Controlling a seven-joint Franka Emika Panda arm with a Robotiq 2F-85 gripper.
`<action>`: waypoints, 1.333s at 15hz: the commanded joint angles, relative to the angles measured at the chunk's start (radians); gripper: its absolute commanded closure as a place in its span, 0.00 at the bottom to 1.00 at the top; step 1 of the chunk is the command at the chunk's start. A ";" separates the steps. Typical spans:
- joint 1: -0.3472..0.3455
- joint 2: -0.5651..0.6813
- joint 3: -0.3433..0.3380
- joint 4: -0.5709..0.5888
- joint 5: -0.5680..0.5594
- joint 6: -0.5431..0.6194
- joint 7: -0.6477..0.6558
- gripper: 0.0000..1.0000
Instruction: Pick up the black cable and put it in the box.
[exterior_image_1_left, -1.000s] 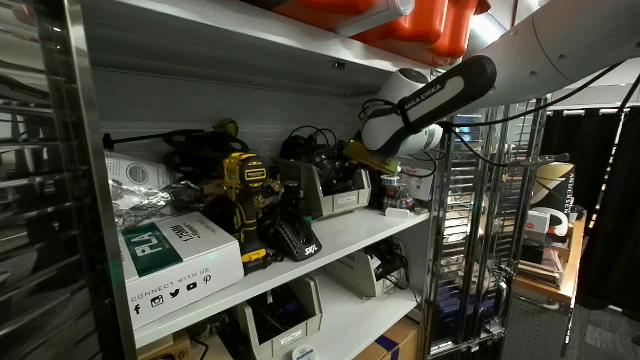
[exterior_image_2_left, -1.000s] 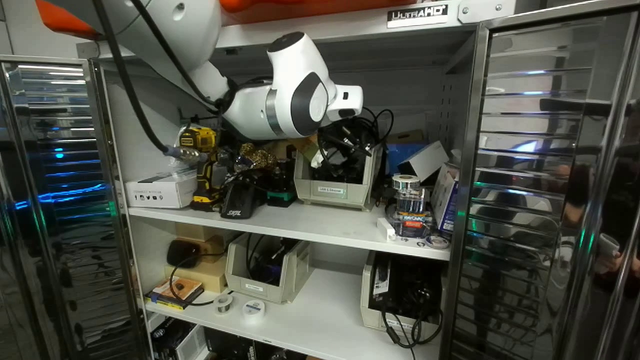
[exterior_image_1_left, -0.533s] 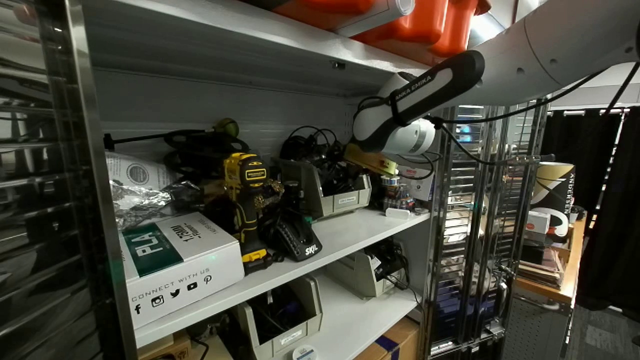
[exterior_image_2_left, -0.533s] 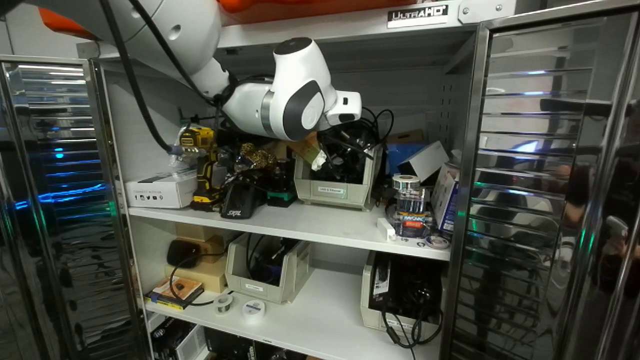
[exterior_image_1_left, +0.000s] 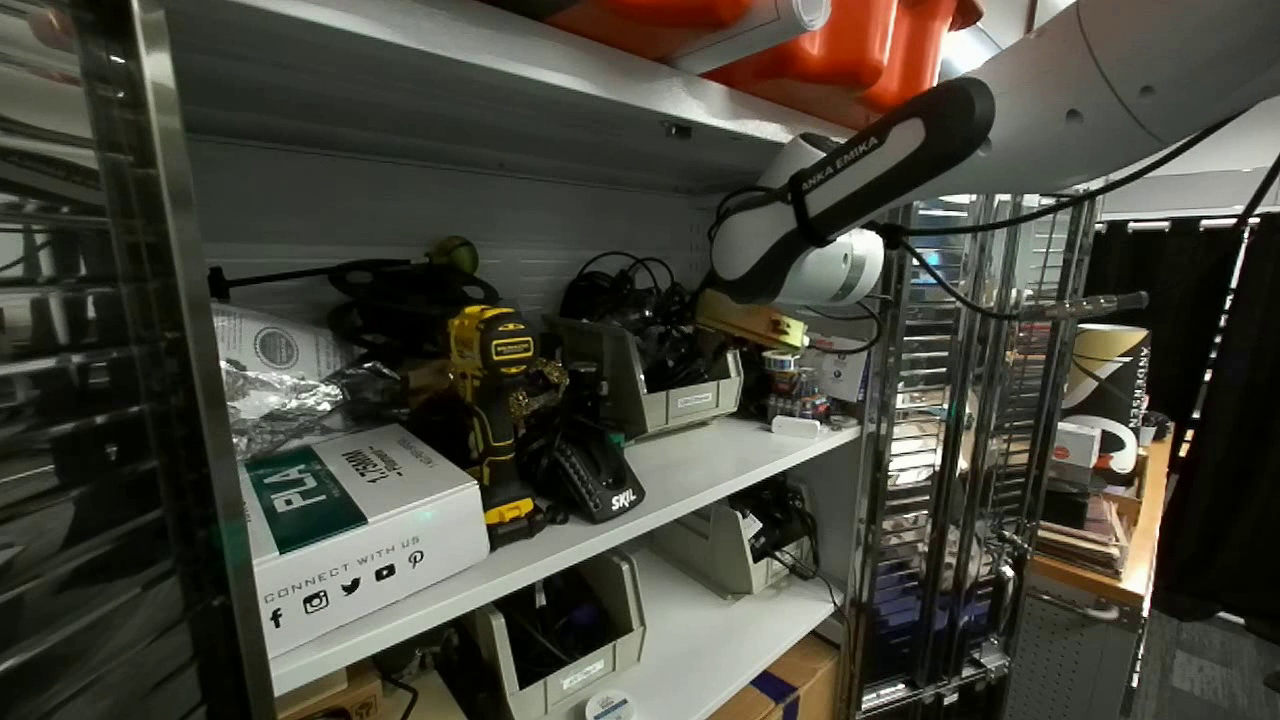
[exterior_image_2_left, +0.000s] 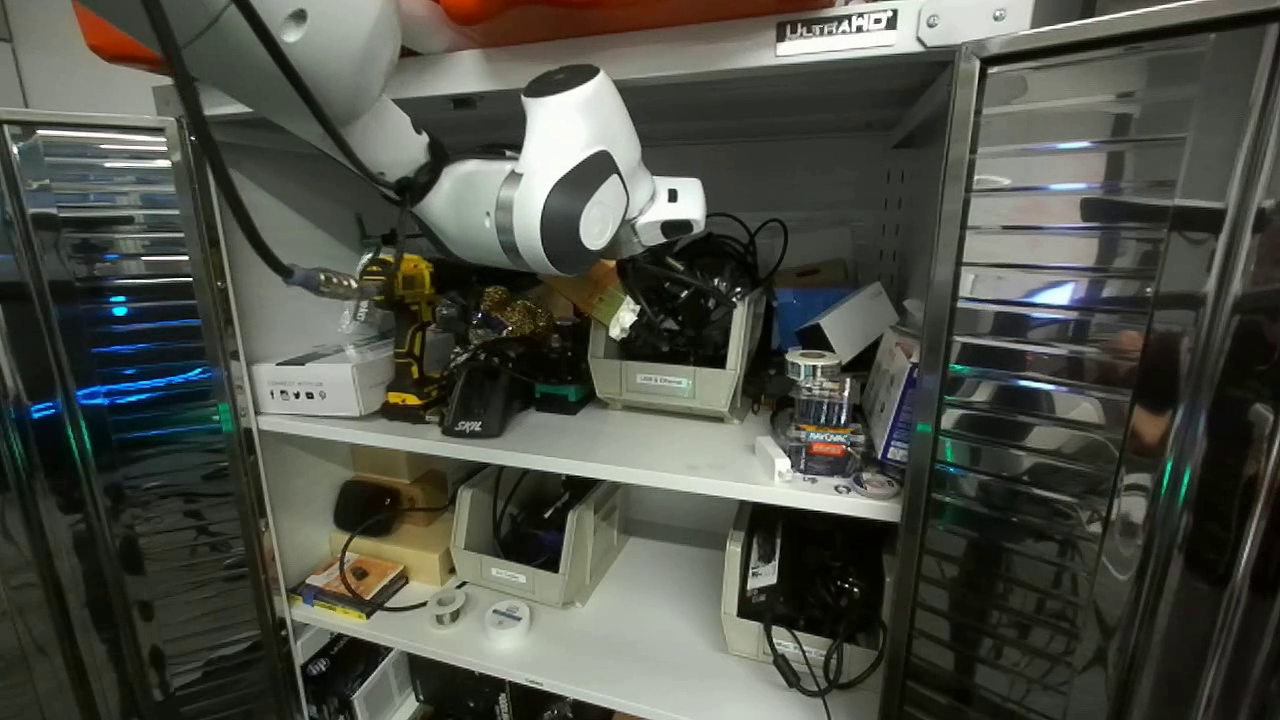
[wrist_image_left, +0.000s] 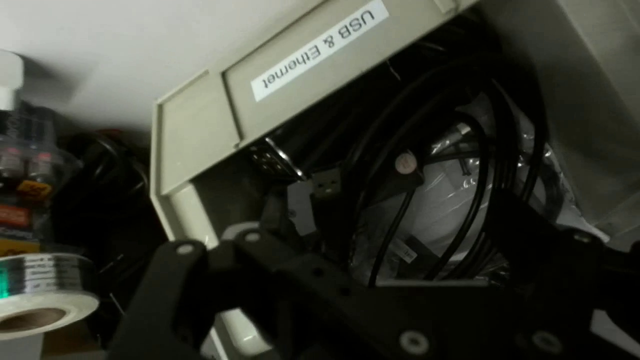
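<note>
In the wrist view my gripper (wrist_image_left: 400, 220) stands open, its dark fingers spread left and right over the beige box (wrist_image_left: 195, 130) labelled "USB & Ethernet". Several loops of black cable (wrist_image_left: 477, 199) lie inside that box, over clear plastic bags, in the gap between the fingers; which loop is the task's cable I cannot tell. A USB plug (wrist_image_left: 326, 183) shows close to the left finger. Both exterior views place the box (exterior_image_2_left: 670, 402) on the middle shelf, with the arm (exterior_image_2_left: 590, 190) reaching in above it. There, the fingers are lost against the dark cables.
A yellow drill (exterior_image_1_left: 490, 400), a Skil charger (exterior_image_1_left: 595, 475) and a white PLA box (exterior_image_1_left: 370, 530) share the shelf. Batteries (exterior_image_2_left: 825, 440) and a tape roll (wrist_image_left: 45, 295) sit beside the box. Overhead runs the upper shelf (exterior_image_2_left: 680, 60); metal doors (exterior_image_2_left: 1080, 350) flank the cabinet.
The gripper has opened wide during the last second. In an exterior view the arm dips a little, then shifts left and slightly up. The shelf contents outside the box look the same.
</note>
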 joint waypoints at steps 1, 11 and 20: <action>0.033 -0.140 -0.032 -0.180 -0.071 0.005 0.012 0.00; 0.025 -0.435 0.005 -0.572 -0.168 -0.179 -0.055 0.00; 0.055 -0.733 0.021 -0.653 0.130 -0.907 -0.469 0.00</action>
